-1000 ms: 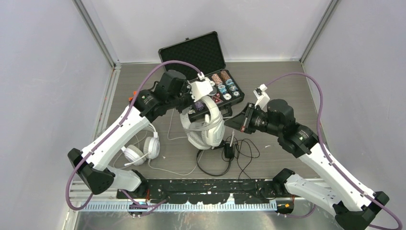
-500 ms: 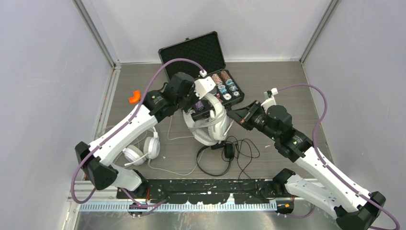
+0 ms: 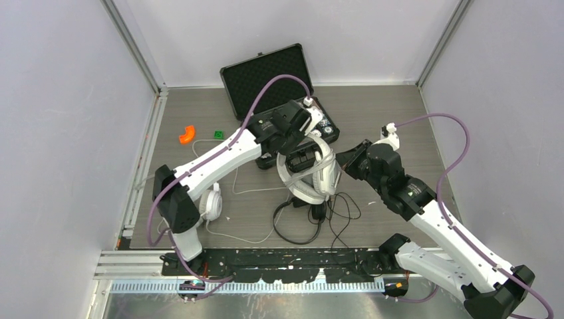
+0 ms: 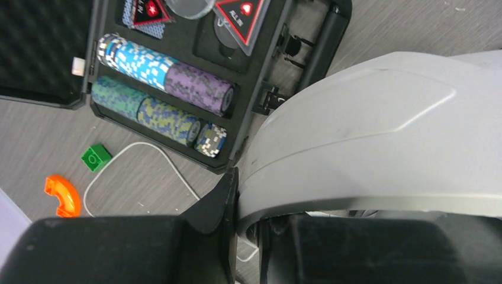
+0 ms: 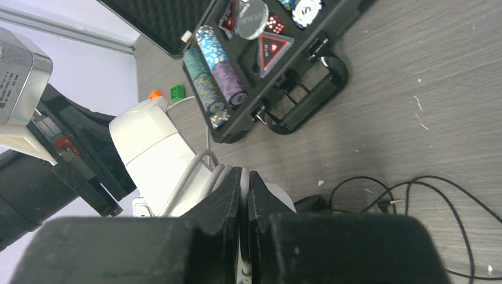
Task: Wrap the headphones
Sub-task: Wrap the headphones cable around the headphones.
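The bulky white-grey headphones hang above the table's middle, in front of the chip case. My left gripper is shut on their headband, which fills the right part of the left wrist view. At their right side, my right gripper is shut on their grey cord, whose strands lie wound against the white body. The slim black pair lies below them among loose black cable. The white round-cup pair rests at the left, partly hidden by my left arm.
An open black case of poker chips stands at the back centre. An orange curved piece and a green block lie at the back left. A thin white cord trails over the table. Walls close in both sides.
My left arm has swung right and stretched out, carrying the white-grey headphones right. My right gripper has shifted right with them, still holding the cord.
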Controlling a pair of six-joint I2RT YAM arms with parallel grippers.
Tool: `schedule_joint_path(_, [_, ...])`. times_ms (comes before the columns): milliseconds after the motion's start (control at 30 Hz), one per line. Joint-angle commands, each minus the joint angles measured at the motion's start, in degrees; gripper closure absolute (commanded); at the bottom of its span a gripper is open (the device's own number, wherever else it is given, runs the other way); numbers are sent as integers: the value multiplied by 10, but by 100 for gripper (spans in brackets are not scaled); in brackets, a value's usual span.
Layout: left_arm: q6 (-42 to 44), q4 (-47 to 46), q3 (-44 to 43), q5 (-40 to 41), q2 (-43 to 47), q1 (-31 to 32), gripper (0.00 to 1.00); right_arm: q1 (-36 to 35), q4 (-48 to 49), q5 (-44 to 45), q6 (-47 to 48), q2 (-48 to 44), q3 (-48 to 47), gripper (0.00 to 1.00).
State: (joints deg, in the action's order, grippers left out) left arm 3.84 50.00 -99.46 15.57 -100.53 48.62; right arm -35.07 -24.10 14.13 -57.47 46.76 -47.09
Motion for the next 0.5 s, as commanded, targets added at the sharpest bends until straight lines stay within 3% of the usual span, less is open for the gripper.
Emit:
schedule_joint_path(0, [-32, 63, -7, 64, -27, 2, 100, -2, 75, 22, -7, -35, -37, 86])
schedule_joint_path(100, [-36, 55, -13, 58, -37, 2, 100, -1, 57, 57, 16, -29, -35, 100])
schedule_joint_path(267, [-56, 42, -18, 50, -49, 4, 100, 5, 56, 26, -13, -13, -34, 100])
schedule_joint_path(367, [-51, 32, -10, 58, -47, 3, 100, 5, 57, 27, -47, -21, -32, 79])
schedule_joint_path(400, [-50, 28, -6, 61, -45, 3, 100, 6, 56, 33, -56, -25, -30, 81])
schedule_joint_path(433, [-50, 24, -3, 63, -43, 3, 100, 6, 56, 36, -58, -26, -30, 96])
schedule_joint_path(467, [-52, 21, -1, 63, -40, 3, 100, 7, 56, 39, -59, -25, -30, 100])
